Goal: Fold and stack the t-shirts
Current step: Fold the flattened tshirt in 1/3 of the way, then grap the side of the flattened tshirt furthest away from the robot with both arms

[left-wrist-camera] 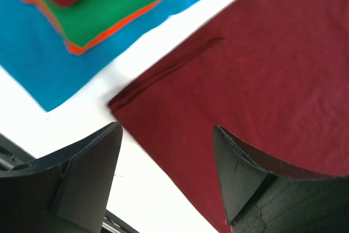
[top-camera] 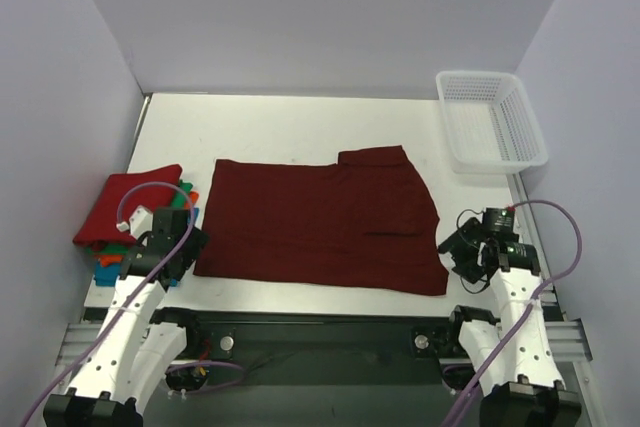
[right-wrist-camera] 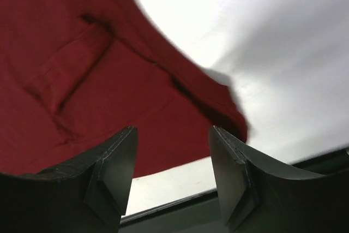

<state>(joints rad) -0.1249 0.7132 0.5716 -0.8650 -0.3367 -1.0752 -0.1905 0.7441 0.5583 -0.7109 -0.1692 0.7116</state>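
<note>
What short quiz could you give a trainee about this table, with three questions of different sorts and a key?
1. Choose one: the top shirt of the folded stack is A) green, B) red, C) blue.
2. True or false: the maroon shirt lies inside the white basket.
3. Fill the gap: the left end effector and the right end effector both have their jaws ____.
Key: 1 B. 2 False: it lies spread flat on the table. 3 open.
</note>
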